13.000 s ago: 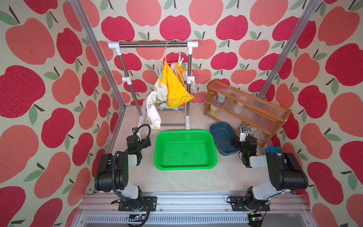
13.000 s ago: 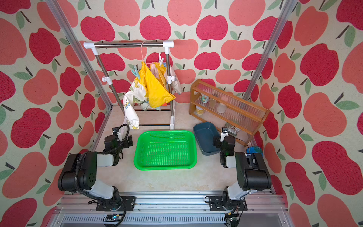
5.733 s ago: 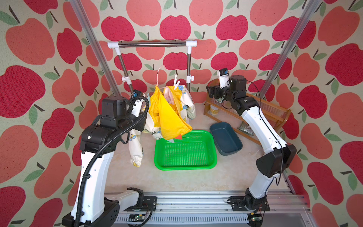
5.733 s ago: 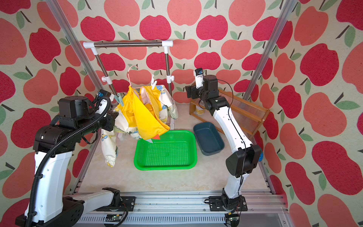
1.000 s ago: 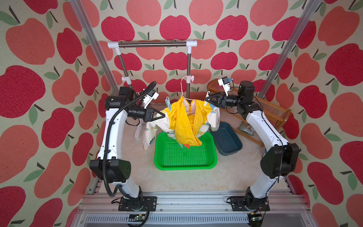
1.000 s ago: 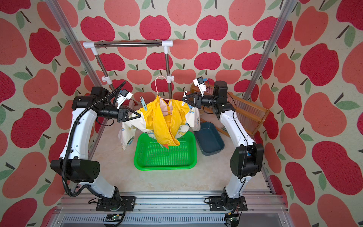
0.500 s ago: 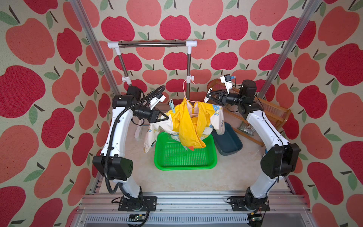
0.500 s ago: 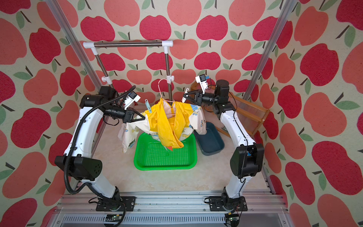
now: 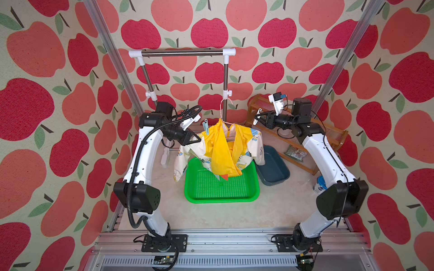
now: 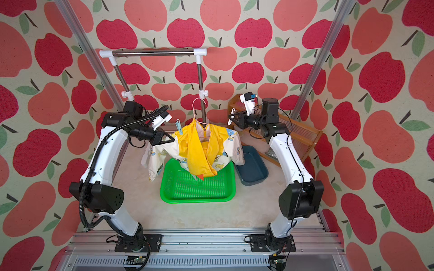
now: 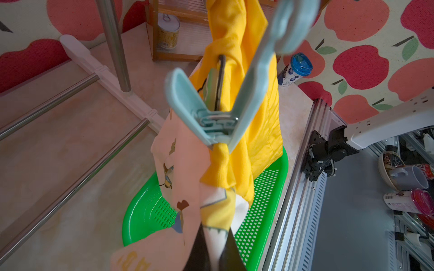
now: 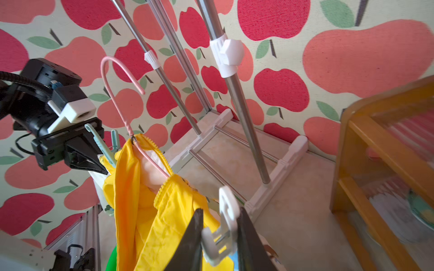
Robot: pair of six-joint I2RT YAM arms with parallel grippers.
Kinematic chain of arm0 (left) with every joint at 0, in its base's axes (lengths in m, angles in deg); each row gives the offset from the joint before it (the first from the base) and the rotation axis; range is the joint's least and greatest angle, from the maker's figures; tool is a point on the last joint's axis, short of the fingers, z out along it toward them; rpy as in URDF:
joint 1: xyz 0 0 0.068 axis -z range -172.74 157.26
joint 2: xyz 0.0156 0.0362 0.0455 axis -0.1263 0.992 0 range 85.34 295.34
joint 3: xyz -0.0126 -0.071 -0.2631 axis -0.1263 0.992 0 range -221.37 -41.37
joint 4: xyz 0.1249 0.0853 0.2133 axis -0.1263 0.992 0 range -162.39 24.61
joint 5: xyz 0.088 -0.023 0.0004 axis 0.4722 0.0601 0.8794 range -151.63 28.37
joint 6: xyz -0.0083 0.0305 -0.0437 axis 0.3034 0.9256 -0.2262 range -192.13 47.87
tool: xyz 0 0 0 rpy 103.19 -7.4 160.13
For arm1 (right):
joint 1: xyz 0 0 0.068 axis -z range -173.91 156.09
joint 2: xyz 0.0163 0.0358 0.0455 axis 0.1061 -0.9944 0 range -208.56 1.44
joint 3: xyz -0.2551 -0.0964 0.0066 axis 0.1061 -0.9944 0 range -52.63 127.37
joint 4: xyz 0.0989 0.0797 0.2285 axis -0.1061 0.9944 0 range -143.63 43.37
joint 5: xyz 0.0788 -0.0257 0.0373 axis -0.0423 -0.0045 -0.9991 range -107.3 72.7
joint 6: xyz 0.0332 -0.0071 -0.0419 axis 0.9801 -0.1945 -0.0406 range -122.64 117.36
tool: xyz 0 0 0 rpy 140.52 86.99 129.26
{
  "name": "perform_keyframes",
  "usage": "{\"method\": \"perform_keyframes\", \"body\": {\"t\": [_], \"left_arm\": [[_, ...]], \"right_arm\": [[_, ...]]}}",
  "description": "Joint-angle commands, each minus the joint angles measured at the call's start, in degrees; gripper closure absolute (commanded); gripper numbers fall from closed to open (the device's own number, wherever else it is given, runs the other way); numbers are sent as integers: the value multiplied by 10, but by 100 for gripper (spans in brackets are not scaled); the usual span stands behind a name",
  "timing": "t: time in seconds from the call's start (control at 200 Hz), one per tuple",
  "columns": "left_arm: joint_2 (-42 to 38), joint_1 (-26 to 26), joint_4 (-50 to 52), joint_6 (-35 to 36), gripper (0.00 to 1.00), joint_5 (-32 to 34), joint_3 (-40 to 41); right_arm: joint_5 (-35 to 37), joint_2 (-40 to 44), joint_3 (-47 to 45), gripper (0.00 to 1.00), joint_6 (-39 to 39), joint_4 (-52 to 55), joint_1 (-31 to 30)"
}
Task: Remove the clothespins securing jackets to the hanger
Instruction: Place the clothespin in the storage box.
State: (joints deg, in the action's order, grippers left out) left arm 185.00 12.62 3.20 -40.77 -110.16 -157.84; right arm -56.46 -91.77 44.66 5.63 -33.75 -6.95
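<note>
Left gripper [image 11: 215, 231] pinches the jackets [image 11: 253, 140], evidently soft and limp. Right gripper [image 12: 220, 225] clamps the white clothespin [image 12: 226, 204], probably light and stiff. Squeeze the teal clothespin [image 11: 216, 126] at its splayed tails.

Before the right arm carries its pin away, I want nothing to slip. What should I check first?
1. Right gripper shut on white pin: ok.
2. White pin free of the jackets: cannot tell.
3. Left gripper pinching cream jacket: ok.
4. Teal pin removed: not ok, clamped on the jackets.
5. Hanger hooked on rail: not ok, hook hangs free.
6. Tray below the jackets: ok.
</note>
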Motion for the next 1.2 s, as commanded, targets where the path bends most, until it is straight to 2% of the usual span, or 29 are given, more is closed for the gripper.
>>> {"method": "perform_keyframes", "body": {"t": [0.0, 0.105, 0.195, 0.34, 0.44, 0.5, 0.565, 0.725, 0.86, 0.93, 1.03, 1.195], "left_arm": [[-21, -21, -15, -10, 100, -2, -31], [-27, -31, -20, -9, 100, 5, -34], [-33, -36, -38, -15, 100, -4, -31], [-41, -34, -72, -26, 100, -25, -33], [-42, -31, -80, -24, 100, -36, -40], [-45, -28, -80, -19, 100, -35, -44], [-45, -22, -74, -12, 100, -32, -49], [-46, -8, -55, 3, 100, -15, -49], [-48, -1, -52, 5, 100, -8, -40], [-49, 0, -54, 5, 100, -8, -35], [-51, 1, -57, 5, 100, -9, -29], [-46, 3, -43, 14, 100, -16, -30]], "right_arm": [[131, 65, -25, 98, -54, 112, 14], [186, 107, -78, 97, -50, 136, 22], [202, 123, -129, 97, -25, 150, 21], [271, 133, -232, 97, 20, 128, 13], [309, 115, -277, 94, 47, 112, 7], [324, 96, -295, 85, 61, 105, 4], [330, 69, -301, 81, 79, 106, 3], [351, 23, -299, 80, 96, 105, -9], [341, 6, -292, 55, 99, 97, -11], [337, 6, -285, 50, 98, 98, -12], [346, 12, -270, 34, 100, 103, -13], [369, 45, -223, 33, 71, 103, -28]]}}
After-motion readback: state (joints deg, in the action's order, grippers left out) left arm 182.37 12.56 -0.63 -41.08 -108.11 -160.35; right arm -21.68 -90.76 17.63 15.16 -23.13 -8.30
